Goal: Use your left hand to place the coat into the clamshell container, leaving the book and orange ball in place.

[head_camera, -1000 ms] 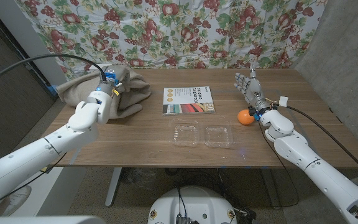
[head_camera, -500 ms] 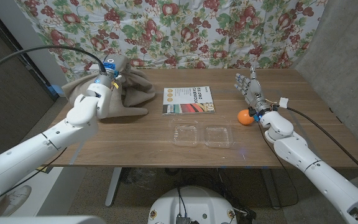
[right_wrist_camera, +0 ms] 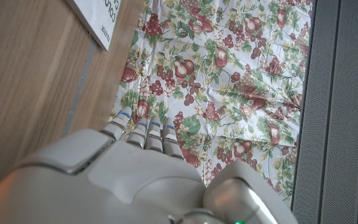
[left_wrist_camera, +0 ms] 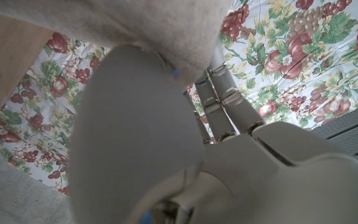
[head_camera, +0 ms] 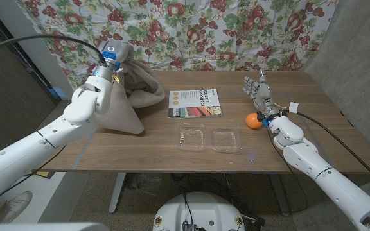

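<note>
My left hand point(head_camera: 110, 67) grips the beige coat point(head_camera: 133, 96) and holds it lifted at the table's back left; the cloth hangs down to the wood in a drape. In the left wrist view the coat point(left_wrist_camera: 135, 25) shows along the top and the fingers point(left_wrist_camera: 219, 106) stay visible. The clear clamshell container point(head_camera: 211, 139) lies open near the table's front middle. Behind it lies the book point(head_camera: 196, 102), whose corner point(right_wrist_camera: 98, 18) shows in the right wrist view. The orange ball point(head_camera: 254, 120) sits beside my right hand point(head_camera: 257, 91), which stands open with fingers up.
A floral curtain point(head_camera: 191, 32) hangs behind the table point(head_camera: 159, 154). A grey wall panel point(head_camera: 358, 58) stands at the right. Bare wood lies between the coat and the container.
My left hand has risen and pulled the coat up off the table, so the cloth now hangs in a taller drape. The right arm has stayed put.
</note>
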{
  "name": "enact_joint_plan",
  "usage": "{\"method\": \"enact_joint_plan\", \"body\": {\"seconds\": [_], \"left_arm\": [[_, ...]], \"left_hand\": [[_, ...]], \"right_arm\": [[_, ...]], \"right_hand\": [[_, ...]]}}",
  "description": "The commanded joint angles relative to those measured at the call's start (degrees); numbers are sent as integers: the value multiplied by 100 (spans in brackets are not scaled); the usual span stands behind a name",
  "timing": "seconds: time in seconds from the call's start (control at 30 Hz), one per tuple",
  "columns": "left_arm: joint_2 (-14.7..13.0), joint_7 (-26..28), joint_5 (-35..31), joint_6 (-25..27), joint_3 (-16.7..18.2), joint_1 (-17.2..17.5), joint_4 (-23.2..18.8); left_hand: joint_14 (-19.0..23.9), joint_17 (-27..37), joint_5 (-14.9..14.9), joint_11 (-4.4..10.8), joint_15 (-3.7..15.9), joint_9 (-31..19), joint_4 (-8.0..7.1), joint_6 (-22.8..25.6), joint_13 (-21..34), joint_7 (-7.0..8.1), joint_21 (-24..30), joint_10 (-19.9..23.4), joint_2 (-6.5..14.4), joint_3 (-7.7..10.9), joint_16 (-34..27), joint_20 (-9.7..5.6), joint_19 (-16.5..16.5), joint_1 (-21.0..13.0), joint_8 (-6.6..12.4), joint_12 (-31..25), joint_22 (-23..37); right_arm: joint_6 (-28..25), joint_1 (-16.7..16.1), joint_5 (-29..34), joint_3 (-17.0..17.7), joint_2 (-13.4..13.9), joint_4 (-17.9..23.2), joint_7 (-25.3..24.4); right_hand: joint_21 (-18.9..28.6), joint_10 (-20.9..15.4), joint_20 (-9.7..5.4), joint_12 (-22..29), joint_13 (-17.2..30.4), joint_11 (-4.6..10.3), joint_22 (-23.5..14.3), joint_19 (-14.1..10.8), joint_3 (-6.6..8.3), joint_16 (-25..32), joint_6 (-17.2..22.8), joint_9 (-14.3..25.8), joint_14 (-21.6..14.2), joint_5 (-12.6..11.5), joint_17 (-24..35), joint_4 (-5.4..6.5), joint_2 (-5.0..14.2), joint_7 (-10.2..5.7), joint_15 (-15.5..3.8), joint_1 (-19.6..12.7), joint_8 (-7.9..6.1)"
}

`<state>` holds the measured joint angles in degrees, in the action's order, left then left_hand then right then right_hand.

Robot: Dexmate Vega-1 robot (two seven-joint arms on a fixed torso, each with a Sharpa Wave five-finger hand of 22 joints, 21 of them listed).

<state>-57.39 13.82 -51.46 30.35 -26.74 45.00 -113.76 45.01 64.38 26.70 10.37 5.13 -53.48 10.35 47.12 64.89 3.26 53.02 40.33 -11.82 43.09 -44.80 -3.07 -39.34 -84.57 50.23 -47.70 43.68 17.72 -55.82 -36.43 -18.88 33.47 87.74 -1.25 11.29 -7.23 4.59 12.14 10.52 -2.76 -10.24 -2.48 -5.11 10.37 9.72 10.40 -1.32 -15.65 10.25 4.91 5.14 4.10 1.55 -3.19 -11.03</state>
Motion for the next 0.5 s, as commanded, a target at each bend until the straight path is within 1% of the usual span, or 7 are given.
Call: {"method": "enact_joint_plan", "body": {"seconds": [0.03, 0.5], "left_arm": [[54, 17, -427, -120, 50, -195, -83], [250, 44, -823, -366, 67, -582, -38]], "left_hand": [[71, 18, 67, -5, 396, -29, -2, 5, -35, -4, -27, 18, 260, -52, 33, -994, -151, -345, 41, -31, -30], [134, 74, 203, 13, 392, 19, -3, 36, -61, -19, -63, 51, 240, -96, 111, -988, -198, -344, 53, -82, -51]], "right_arm": [[63, -77, -22, 40, -15, -9, -39], [228, -91, -55, 34, -105, -117, 35]], "right_hand": [[18, -34, 24, 33, 23, 14, -20, -44, 15, 27, 71, 18, 9, -2, 20, -2, 37, -5, -25, -54, -10], [17, -30, 21, 30, 23, 10, -20, -44, 19, 28, 73, 18, 6, -2, 20, -4, 35, -8, -25, -54, -5]]}}
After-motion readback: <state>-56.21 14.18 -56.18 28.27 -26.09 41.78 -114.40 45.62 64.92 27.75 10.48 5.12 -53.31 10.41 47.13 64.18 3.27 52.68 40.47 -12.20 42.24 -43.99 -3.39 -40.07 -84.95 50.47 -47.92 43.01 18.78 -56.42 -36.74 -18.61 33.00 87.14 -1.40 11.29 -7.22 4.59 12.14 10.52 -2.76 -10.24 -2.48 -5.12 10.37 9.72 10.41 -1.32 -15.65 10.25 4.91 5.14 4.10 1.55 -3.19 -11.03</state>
